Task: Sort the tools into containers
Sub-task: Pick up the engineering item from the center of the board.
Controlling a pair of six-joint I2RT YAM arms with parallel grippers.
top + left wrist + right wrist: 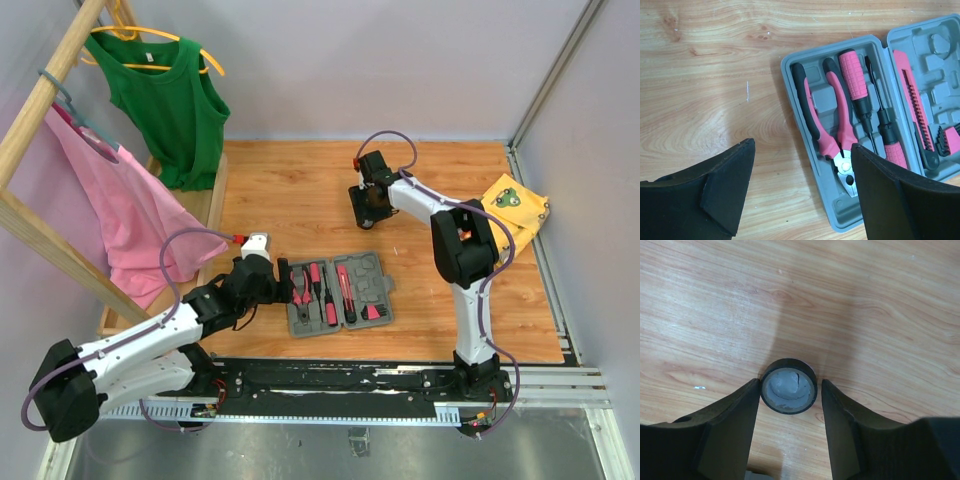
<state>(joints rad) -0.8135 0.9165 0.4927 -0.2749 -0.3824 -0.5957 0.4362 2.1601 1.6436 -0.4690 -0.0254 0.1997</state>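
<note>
The open grey case (384, 268) lies near the table's front with tools in its slots. In the left wrist view the case (790, 75) holds pliers (832, 115), a pink-handled screwdriver (855, 80), a cutter (912, 100) and small bits (947, 137). My left gripper (802, 145) hangs open over the case's left edge, holding nothing. A round black disc (789, 386) with a grey-white face stands on the wood further back. My right gripper (790, 382) straddles it: the left finger (735, 420) touches its rim, and a thin gap shows at the right finger (840, 425).
A yellow patterned cloth (515, 205) lies at the right edge. At the left, a green top (170, 100) and a pink garment (120, 215) hang on a wooden rack (50, 80). A metal rail (545, 260) borders the table on the right.
</note>
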